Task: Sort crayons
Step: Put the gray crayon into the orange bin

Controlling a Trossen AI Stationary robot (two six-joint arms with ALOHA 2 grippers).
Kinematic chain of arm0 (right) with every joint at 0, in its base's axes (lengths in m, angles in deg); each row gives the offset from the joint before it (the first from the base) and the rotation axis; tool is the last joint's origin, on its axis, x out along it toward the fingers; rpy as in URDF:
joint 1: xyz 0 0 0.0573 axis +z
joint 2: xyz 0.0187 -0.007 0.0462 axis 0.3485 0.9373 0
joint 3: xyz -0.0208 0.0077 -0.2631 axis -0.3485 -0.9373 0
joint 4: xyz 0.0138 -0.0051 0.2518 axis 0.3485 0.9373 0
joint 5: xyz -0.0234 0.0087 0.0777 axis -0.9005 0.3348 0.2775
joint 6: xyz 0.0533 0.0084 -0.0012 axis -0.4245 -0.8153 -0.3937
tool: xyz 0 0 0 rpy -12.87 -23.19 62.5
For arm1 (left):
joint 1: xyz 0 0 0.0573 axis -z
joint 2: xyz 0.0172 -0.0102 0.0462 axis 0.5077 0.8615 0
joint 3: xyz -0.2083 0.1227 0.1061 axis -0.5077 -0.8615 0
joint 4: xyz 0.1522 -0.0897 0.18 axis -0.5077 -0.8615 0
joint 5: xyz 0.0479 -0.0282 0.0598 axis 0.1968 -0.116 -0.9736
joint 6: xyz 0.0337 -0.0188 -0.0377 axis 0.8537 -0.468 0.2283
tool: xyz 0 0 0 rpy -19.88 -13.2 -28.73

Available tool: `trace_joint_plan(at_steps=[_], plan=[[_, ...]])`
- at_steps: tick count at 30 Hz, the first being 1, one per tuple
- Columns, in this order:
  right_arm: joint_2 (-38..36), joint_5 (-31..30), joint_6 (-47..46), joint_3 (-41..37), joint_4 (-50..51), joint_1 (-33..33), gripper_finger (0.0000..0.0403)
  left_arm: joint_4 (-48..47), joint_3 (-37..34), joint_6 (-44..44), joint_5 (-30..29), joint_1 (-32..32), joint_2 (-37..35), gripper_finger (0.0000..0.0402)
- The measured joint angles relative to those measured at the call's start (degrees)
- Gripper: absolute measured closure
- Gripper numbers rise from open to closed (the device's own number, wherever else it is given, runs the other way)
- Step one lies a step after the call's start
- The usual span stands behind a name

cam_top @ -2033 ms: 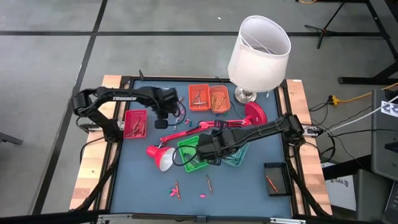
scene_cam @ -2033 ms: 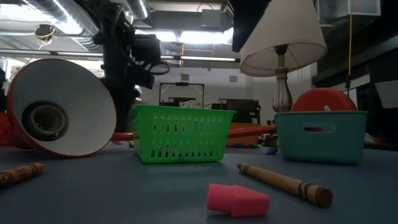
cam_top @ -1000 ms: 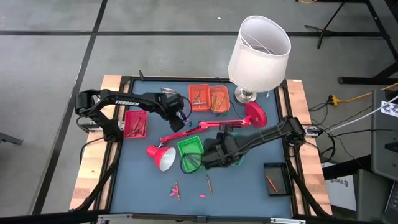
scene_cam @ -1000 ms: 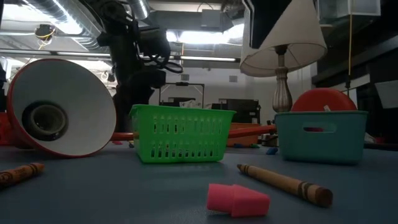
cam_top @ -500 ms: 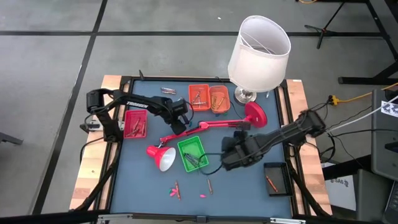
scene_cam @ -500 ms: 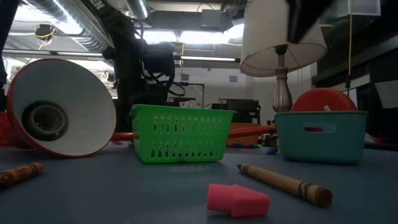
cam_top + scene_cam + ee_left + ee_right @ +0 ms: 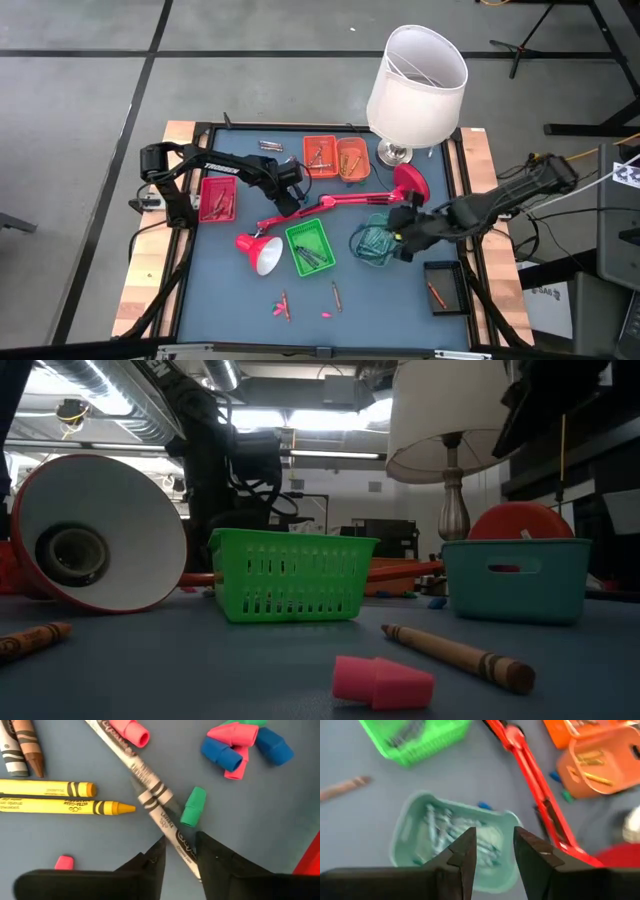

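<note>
My left gripper (image 7: 290, 192) is down at the table by the red desk lamp's arm (image 7: 325, 203). It is closing on a grey-white crayon (image 7: 150, 795) that lies among yellow crayons (image 7: 60, 797) and small pink, blue and green caps (image 7: 192, 807). My right gripper (image 7: 402, 232) hangs open and empty above the teal basket (image 7: 370, 245), which holds several crayons (image 7: 447, 840). The green basket (image 7: 308, 247) beside it also holds crayons. The left arm shows in the low view (image 7: 225, 470) behind the green basket (image 7: 290, 575). My left gripper has the grey-white crayon near one end (image 7: 176, 839) between its two fingers (image 7: 210, 857). The fingers come from above, pointing down, and the crayon runs slantwise through the gap. I cannot tell whether it is clear of the table.
Two orange trays (image 7: 335, 158) stand at the far side. A red tray (image 7: 217, 198) is at the left and a black tray (image 7: 442, 283) at the near right. The white-shaded lamp (image 7: 415, 85) stands at the far right. Loose crayons (image 7: 336, 296) and a pink cap (image 7: 383, 680) lie near the front edge.
My right gripper has drawn away from the green basket toward the table's right edge and now hangs over the teal basket, which its arm had covered. My left gripper has gone a little toward the right and near edges, down beside the lamp arm, and has kept still since.
</note>
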Motion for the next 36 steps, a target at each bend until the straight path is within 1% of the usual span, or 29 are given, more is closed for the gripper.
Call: trace_joint_plan(at_steps=[3, 6, 11, 14, 17, 19, 23, 25, 28, 30, 32, 36], plan=[[-5.53, 0.18, 1.64, -7.73, -11.76, 0.00, 0.0276, -0.01, -0.04, -0.03, 0.27, 0.00, 0.04, 0.0336], [-9.23, 0.18, 3.07, -14.19, -22.18, 0.00, 0.0276, -0.07, -0.04, 0.02, 0.49, -0.02, 0.07, 0.0357], [-10.34, 0.25, 3.27, -21.37, -33.87, 0.00, 0.0276, -0.38, -0.04, 0.15, 0.44, -0.12, 0.07, 0.0390], [-9.61, 0.20, 3.26, -24.15, -38.96, 0.00, 0.0276, -0.95, 0.28, 0.17, 0.50, -0.62, 0.05, 0.0397], [-8.90, 0.20, 3.26, -26.08, -42.61, 0.00, 0.0276, -3.65, 1.86, 0.30, 0.35, -1.34, -0.19, 0.0395], [-8.58, 0.21, 3.24, -26.81, -44.51, 0.00, 0.0276, -5.72, 3.27, 0.65, -1.27, -1.87, -0.65, 0.0395], [-8.40, 0.18, 3.17, -27.13, -44.68, 0.00, 0.0276, -9.45, 8.03, 1.58, -2.41, -2.81, -1.42, 0.0398], [-8.38, 0.19, 3.15, -27.13, -44.77, 0.00, 0.0276, -13.61, 10.39, 3.39, -4.05, -3.00, -1.41, 0.0398], [-8.36, 0.03, 3.11, -27.13, -45.04, 0.00, 0.0276, -15.61, 14.09, 4.83, -7.09, -3.48, -1.45, 0.0399], [-8.36, -0.10, 3.08, -27.13, -45.75, 0.00, 0.0276, -16.90, 16.33, 5.89, -7.93, -3.78, -1.46, 0.0399], [-8.36, -0.30, 3.05, -27.13, -46.33, 0.00, 0.0276, -16.38, 18.48, 6.66, -7.90, -4.02, -1.46, 0.0399], [-8.36, -1.20, 3.07, -27.13, -46.29, 0.00, 0.0276, -9.58, 20.63, 6.73, -7.72, -4.27, -1.51, 0.0396]])
